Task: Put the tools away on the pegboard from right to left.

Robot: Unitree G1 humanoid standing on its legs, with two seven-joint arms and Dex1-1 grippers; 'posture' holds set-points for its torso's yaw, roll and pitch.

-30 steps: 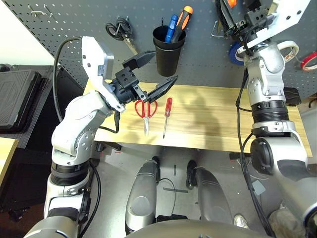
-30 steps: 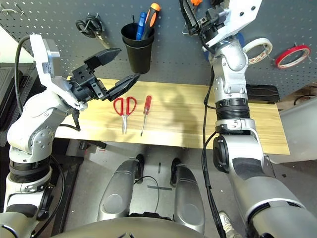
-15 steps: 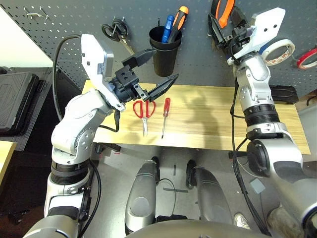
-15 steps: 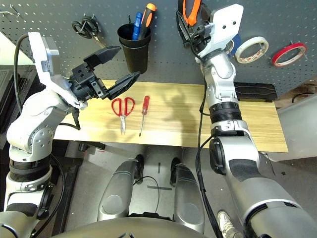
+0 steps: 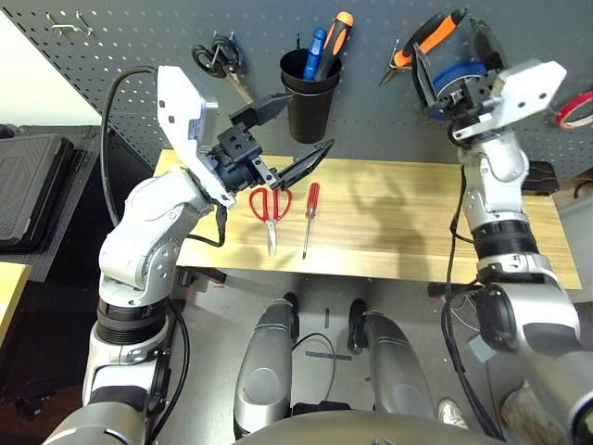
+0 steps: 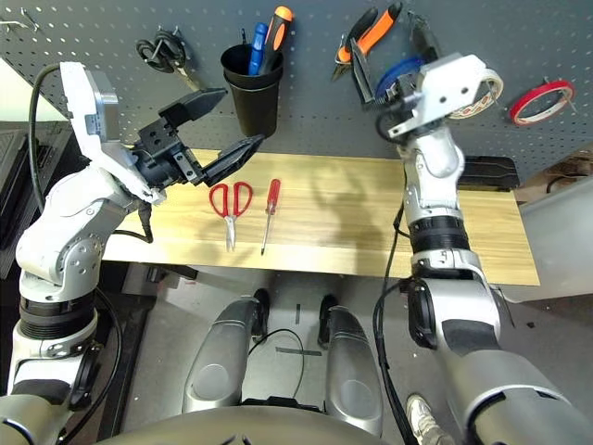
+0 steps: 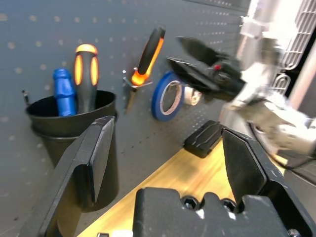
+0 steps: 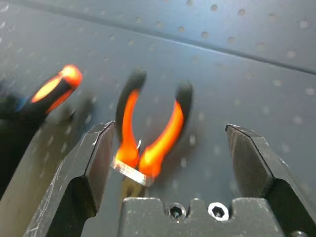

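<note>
The orange-and-black pliers point(image 6: 371, 32) hang on a hook of the dark grey pegboard point(image 5: 139, 46). My right gripper point(image 6: 389, 56) is open just in front of them; in the right wrist view the pliers point(image 8: 148, 133) show between its spread fingers, free of them. The red tape ring point(image 6: 540, 100) hangs at the board's far right. Red-handled scissors point(image 5: 270, 209) and a red screwdriver point(image 5: 309, 215) lie side by side on the wooden table point(image 5: 398, 222). My left gripper point(image 5: 310, 120) is open above and behind the scissors, holding nothing.
A black cup point(image 5: 309, 93) on the board holds blue and orange-handled tools. Black scissors point(image 5: 218, 60) hang left of it. Blue tape point(image 6: 398, 74) and white tape point(image 6: 482, 93) hang behind my right wrist. A black box point(image 6: 486, 171) sits at the table's back right.
My right gripper has opened and let go of the pliers, which now hang on the pegboard. It has drawn back and to the right. The left arm has stayed put.
</note>
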